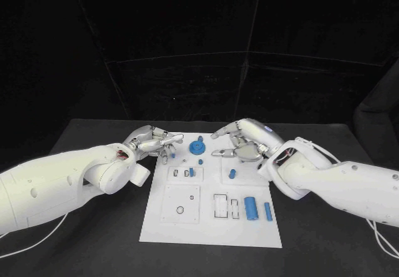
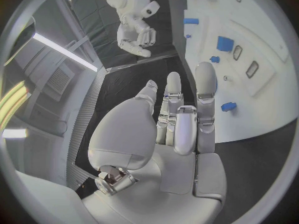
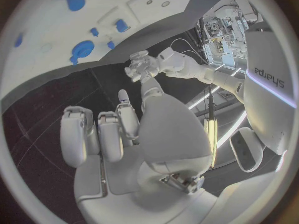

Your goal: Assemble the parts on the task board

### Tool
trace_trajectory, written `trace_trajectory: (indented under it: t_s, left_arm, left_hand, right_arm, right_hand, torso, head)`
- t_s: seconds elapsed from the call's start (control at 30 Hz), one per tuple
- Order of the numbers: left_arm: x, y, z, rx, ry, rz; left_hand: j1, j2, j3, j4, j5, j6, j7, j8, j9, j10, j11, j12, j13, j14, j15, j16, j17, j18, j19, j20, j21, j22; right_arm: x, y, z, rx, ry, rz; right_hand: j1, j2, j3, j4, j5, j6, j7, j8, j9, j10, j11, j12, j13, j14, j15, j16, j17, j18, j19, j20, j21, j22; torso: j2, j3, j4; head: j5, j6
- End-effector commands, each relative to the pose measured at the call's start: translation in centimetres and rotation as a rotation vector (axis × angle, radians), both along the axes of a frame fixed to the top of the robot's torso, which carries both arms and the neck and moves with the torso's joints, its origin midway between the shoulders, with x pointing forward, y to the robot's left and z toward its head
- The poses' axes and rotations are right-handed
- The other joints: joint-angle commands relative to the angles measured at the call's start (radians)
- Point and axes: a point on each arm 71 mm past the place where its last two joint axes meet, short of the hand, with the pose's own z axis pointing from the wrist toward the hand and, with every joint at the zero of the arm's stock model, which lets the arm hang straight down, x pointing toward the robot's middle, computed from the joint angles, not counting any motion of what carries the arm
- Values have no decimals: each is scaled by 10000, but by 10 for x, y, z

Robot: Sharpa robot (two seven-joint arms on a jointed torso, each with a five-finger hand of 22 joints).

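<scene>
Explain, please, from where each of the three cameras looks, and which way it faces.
Head view: from the robot's head, down at the task board; both arms, left hand, right hand.
Left wrist view: behind the left hand, toward the board.
Right wrist view: behind the right hand, toward the left hand.
Shared: each wrist view shows the opposite hand and the board.
</scene>
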Motion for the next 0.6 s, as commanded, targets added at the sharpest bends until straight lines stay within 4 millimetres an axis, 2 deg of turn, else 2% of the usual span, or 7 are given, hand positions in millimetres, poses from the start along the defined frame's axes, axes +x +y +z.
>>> trace_trajectory:
  t_s: [0.03,0.1,0.23,0.3,0.4,0.5,0.6]
  left_arm:
    - [-4,0,-11,3593,1275,-821]
    - [-3,0,-10,4578,1437,-1119]
    - [-1,-8,-4,6738,1614,-1978]
    - [1,-13,-2,7629,1605,-2228]
    - [6,-22,2,8576,1628,-2367]
    - [11,-31,3,9125,1655,-2376]
    - [15,-40,3,9424,1647,-2338]
  left_hand:
    - [-424,189,-300,124,55,-468,-17,1191,822,-1370,59,3385,2924,834,2,978,2109,-407,317,-29,2366,2807]
    - [-352,167,-355,39,-6,-727,-103,1825,1283,-1251,-117,4933,4472,1044,-71,1348,2670,-559,438,43,3134,3930]
    - [-1057,161,-866,563,-56,-788,-241,2372,1694,-911,-194,5864,5446,1056,-112,1367,2700,-625,600,-54,3588,4599]
    - [-1210,142,-1096,739,-62,-859,-277,2525,1829,-877,-233,5999,5590,1056,-168,1367,2700,-646,633,-90,3654,4703]
    - [-1251,105,-1386,903,-63,-949,-315,2750,2027,-795,-290,6220,5840,1056,-211,1367,2700,-816,988,-163,4243,5682]
    - [-1140,158,-1703,1061,-68,-950,-458,3303,2497,-624,-370,6606,6270,1056,-303,1367,2700,-898,1162,-254,4568,6192]
    - [-1119,193,-1880,1171,-74,-1050,-487,3556,2748,-509,-420,6830,6529,1056,-327,1367,2700,-947,1235,-279,4729,6458]
  right_arm:
    - [6,-16,9,912,867,-195]
    - [13,-29,13,1061,1089,-559]
    - [23,-48,17,1208,1409,-1133]
    - [29,-58,17,1225,1555,-1458]
    - [35,-66,17,1205,1675,-1710]
    - [39,-70,16,1153,1797,-1861]
    - [42,-73,15,1106,1885,-1971]
  right_hand:
    - [67,13,10,-49,36,55,-6,43,8,-15,-80,-36,176,830,-22,-58,1610,-110,71,3,8,585]
    - [77,31,13,-60,47,68,-11,49,8,9,-85,-3,204,828,-27,-63,1601,-109,68,-2,5,579]
    - [80,41,14,-64,49,75,-14,52,8,16,-88,4,210,823,-30,-72,1582,-107,65,-4,2,573]
    - [79,42,14,-64,49,76,-14,53,8,10,-88,-5,202,820,-30,-78,1569,-107,63,-4,0,570]
    - [79,44,13,-65,48,77,-15,53,8,5,-89,-12,195,815,-31,-88,1546,-104,57,-5,-5,557]
    - [79,44,13,-65,48,78,-15,54,8,5,-89,-13,194,814,-31,-91,1540,-103,55,-5,-6,554]
    - [79,46,12,-66,46,80,-16,54,7,-2,-90,-24,184,806,-32,-106,1505,-98,44,-6,-16,530]
  torso:
    - [-143,43,-10]
    - [-201,72,-20]
    - [-308,115,-9]
    - [-369,134,-2]
    - [-425,165,11]
    - [-471,192,8]
    - [-508,206,-3]
  head:
    - [46,-44]
    - [70,-76]
    - [98,-146]
    - [123,-189]
    - [153,-206]
    - [171,-237]
    - [178,-276]
